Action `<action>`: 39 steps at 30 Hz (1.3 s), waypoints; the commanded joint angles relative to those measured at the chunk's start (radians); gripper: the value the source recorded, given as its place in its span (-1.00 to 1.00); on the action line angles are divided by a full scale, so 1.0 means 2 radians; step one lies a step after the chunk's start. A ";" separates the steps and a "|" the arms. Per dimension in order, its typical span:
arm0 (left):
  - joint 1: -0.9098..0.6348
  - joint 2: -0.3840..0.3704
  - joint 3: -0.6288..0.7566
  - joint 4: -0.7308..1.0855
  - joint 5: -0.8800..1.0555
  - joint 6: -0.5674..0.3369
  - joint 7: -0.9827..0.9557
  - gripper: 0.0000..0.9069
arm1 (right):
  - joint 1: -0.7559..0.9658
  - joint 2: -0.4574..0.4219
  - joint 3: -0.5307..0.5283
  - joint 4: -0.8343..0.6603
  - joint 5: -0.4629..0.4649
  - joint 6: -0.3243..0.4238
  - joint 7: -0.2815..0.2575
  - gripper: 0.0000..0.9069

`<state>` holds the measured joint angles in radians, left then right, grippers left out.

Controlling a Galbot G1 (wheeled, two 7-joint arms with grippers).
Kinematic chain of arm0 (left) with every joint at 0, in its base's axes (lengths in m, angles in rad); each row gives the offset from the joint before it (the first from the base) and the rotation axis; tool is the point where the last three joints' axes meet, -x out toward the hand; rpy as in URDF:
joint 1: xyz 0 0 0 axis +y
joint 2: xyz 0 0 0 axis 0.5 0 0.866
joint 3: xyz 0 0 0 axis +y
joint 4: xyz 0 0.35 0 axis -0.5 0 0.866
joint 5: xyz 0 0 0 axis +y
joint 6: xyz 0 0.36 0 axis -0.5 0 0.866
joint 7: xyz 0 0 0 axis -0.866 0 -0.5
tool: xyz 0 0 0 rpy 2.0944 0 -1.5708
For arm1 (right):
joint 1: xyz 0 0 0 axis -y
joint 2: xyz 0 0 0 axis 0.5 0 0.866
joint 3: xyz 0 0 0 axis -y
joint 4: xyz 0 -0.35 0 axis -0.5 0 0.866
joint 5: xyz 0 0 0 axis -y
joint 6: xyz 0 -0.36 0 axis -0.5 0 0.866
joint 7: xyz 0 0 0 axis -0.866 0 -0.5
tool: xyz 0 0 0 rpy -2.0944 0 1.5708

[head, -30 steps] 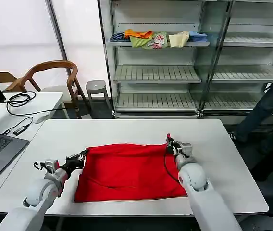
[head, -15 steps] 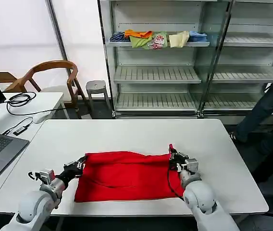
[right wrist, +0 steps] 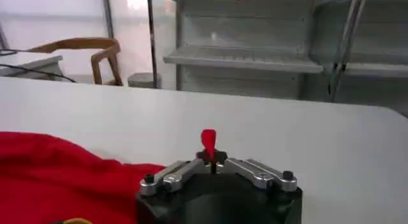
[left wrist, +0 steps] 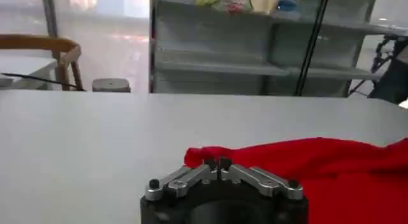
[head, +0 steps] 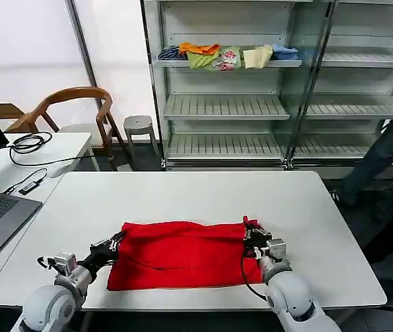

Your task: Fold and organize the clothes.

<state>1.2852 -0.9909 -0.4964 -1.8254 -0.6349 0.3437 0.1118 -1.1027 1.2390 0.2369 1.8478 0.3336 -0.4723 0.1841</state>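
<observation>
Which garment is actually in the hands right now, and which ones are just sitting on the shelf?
The red T-shirt on the table, pinched at both far corners by the left hand and right hand. The folded garments stay shelved.

arms (head: 290, 294) – pale grey, rounded | grippers (left wrist: 217, 163) – black body, silver screwed links

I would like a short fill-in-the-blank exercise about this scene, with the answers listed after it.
1. The left gripper and the right gripper each pinch a corner of the ____ T-shirt.
2. The T-shirt lies on a white ____.
3. Both pinched corners are on the T-shirt's edge that lies ____ from the robot.
4. The small folded garments sit on the ____ shelf of the rack behind.

Answers: red; table; farther; top
</observation>
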 commanded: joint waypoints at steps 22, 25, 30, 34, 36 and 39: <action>0.063 0.020 -0.014 -0.056 0.004 0.029 -0.011 -0.93 | -0.002 -0.005 0.001 -0.009 0.001 0.000 -0.006 -1.00; 0.076 0.023 -0.020 -0.074 0.006 0.048 -0.017 -0.93 | 0.001 -0.004 0.000 -0.011 0.001 0.000 -0.007 -1.00; 0.084 0.023 -0.021 -0.075 0.029 0.064 -0.019 -0.93 | 0.001 -0.003 -0.002 -0.014 -0.001 0.001 -0.008 -1.00; 0.082 0.024 -0.024 -0.061 0.041 0.091 -0.025 1.00 | -0.004 -0.007 -0.003 -0.015 -0.010 -0.004 -0.006 1.00; 0.086 0.025 -0.026 -0.066 0.044 0.102 -0.023 1.00 | -0.007 -0.008 -0.004 -0.011 -0.008 -0.013 0.001 1.00; 0.088 0.025 -0.027 -0.075 0.046 0.103 -0.022 1.00 | -0.014 -0.012 -0.004 -0.002 -0.008 -0.019 0.002 1.00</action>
<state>1.4267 -0.9411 -0.5444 -1.9408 -0.5831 0.4710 0.0728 -1.1213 1.2186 0.2303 1.8309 0.3216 -0.4905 0.1782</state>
